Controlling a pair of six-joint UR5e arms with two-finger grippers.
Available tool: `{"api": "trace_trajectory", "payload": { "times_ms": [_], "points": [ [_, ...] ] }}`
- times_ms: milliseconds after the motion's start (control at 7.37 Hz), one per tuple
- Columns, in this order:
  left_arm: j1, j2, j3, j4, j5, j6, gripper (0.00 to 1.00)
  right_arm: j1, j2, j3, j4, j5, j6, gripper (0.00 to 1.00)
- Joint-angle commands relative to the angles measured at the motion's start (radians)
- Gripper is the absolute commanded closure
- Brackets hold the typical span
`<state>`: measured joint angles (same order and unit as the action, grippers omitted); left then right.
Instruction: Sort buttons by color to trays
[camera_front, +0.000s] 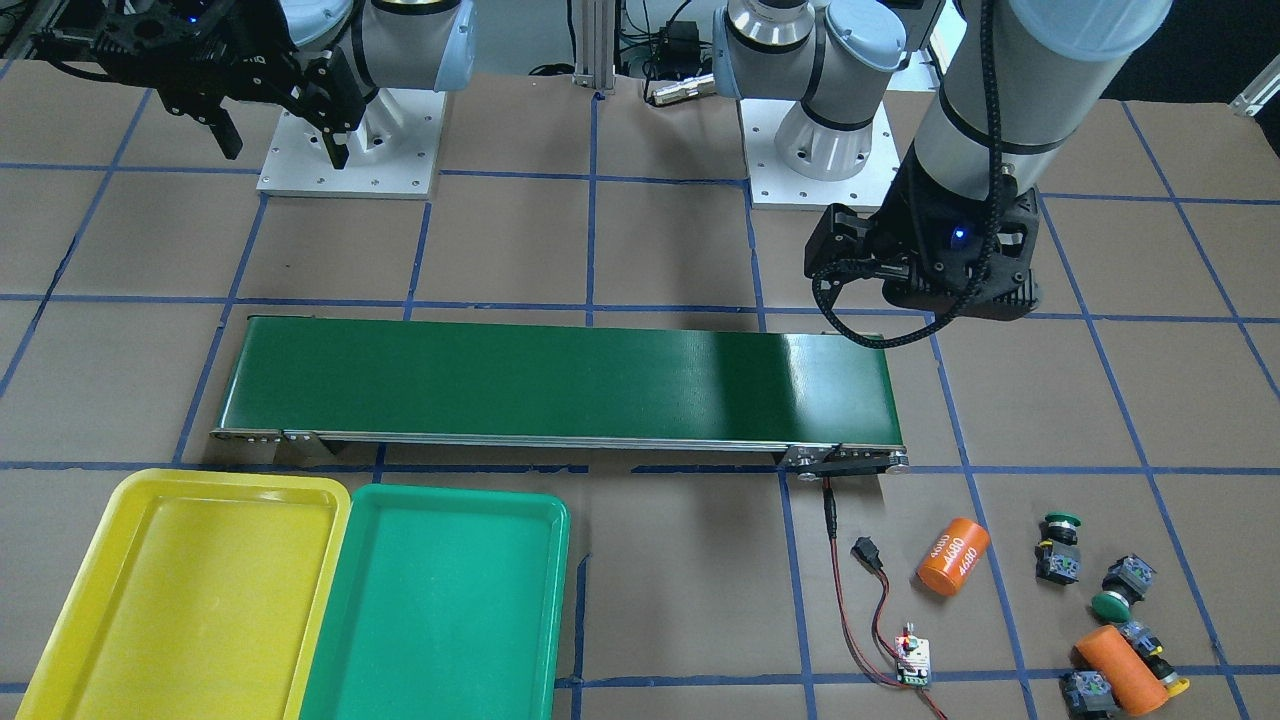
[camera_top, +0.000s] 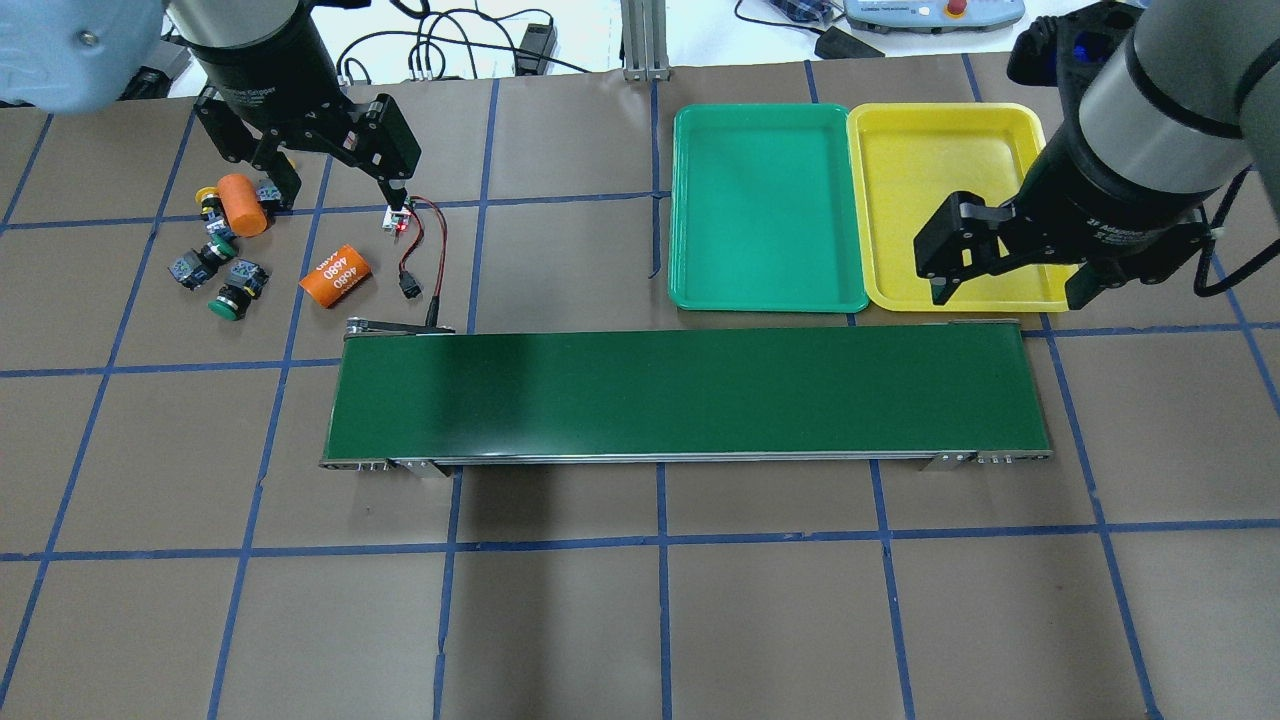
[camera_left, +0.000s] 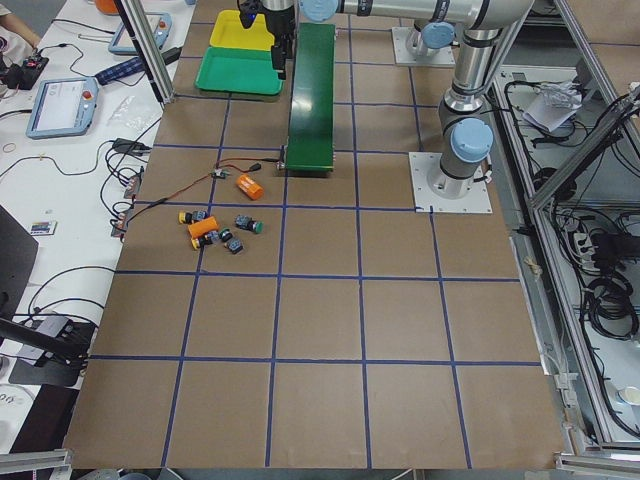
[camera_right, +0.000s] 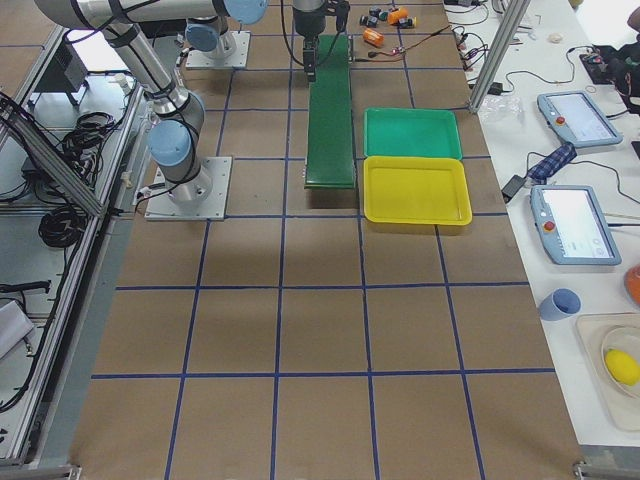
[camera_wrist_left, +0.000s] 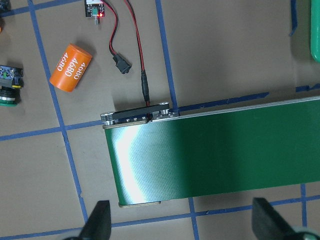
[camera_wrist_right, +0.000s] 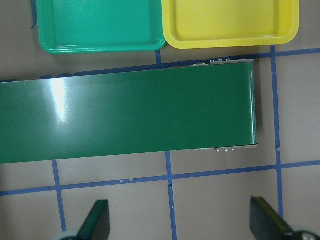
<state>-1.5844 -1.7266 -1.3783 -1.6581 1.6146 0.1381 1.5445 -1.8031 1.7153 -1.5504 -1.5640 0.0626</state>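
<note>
Buttons (camera_top: 228, 298) lie off the belt's (camera_top: 680, 395) cabled end, near the left pincer (camera_top: 342, 198), spread apart like the right pincer (camera_top: 1005, 293) at the other end.

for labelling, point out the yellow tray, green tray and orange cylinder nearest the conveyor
yellow tray (camera_top: 935, 150), overhead exterior, bare floor
green tray (camera_top: 768, 205), overhead exterior, bare floor
orange 4680 cylinder (camera_top: 336, 275), overhead exterior, printed side
</note>
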Motion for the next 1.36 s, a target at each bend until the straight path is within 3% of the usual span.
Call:
{"api": "trace_trajectory", "payload": {
  "times_ms": [0, 407, 678, 1221],
  "points": [
    [0.02, -0.022, 0.005, 0.007, -0.011, 0.012, 0.0, 0.003, -0.001, 0.001, 0.006, 0.016, 0.003, 0.0],
    [0.157, -0.235, 0.097, 0.16, -0.015, 0.251, 0.0, 0.005, -0.005, 0.012, 0.015, 0.01, 0.003, 0.0],
    [0.25, -0.376, 0.116, 0.266, -0.015, 0.537, 0.0, 0.005, -0.005, 0.013, 0.013, 0.007, 0.003, 0.0],
    [0.274, -0.527, 0.097, 0.352, -0.047, 0.848, 0.0, 0.005, -0.012, 0.021, 0.015, -0.004, -0.006, 0.0]
  ]
}}
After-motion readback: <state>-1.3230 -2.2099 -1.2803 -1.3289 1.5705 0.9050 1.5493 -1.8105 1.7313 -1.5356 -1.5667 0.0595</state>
